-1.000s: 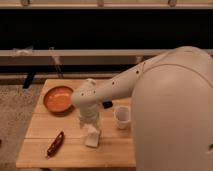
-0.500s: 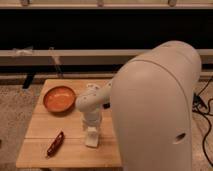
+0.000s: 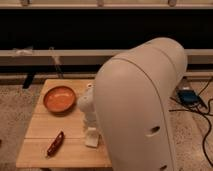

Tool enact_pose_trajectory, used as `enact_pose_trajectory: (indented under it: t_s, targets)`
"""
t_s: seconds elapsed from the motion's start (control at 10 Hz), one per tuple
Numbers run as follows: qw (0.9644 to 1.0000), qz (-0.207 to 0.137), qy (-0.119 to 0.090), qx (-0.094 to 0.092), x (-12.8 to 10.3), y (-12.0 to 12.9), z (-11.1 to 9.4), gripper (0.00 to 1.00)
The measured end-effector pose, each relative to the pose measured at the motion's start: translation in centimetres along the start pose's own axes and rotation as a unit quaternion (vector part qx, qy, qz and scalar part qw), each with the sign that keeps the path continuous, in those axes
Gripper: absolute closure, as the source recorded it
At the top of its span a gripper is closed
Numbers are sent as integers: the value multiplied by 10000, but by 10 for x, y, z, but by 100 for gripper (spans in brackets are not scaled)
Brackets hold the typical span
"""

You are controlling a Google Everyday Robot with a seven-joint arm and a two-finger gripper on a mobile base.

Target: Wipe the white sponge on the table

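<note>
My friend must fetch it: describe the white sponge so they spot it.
On the light wooden plank table, look near the front edge, under the robot's gripper. The small flat off-white rectangular sponge lies there; the round orange bowl and dark red elongated object to its left are both vividly coloured.

End effector hung directly over the white sponge by the counter's front edge; orange bowl back-left, dark red item front-left.

On the desk, the bowl sits back-left and a slender object front-left. The white sponge lies right of both, with the gripper directly above it. The arm's shell looms over the right side.
</note>
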Motion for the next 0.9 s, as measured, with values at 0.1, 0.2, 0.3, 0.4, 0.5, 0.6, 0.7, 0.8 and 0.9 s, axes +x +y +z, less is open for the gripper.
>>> enact_pose_trajectory:
  t_s: [0.1,0.2,0.3,0.4,0.5,0.6,0.7,0.8,0.9]
  targets:
    - [10000,-23,13,-31,-1,-1,3,35]
    - [10000,-37,24,-55,-3,-2,6,35]
    - [10000,-45,32,-68,-3,-2,8,35]
    - [10000,-47,36,-78,-4,-3,10,35]
    - [9999,-51,38,-79,-5,-4,12,35]
    - [9999,-67,41,-69,-5,-4,13,35]
    - [9999,-91,39,-54,-5,-4,14,37]
    - [9999,-122,38,-34,-5,-3,16,42]
    - [9999,-136,34,-18,-5,-4,16,42]
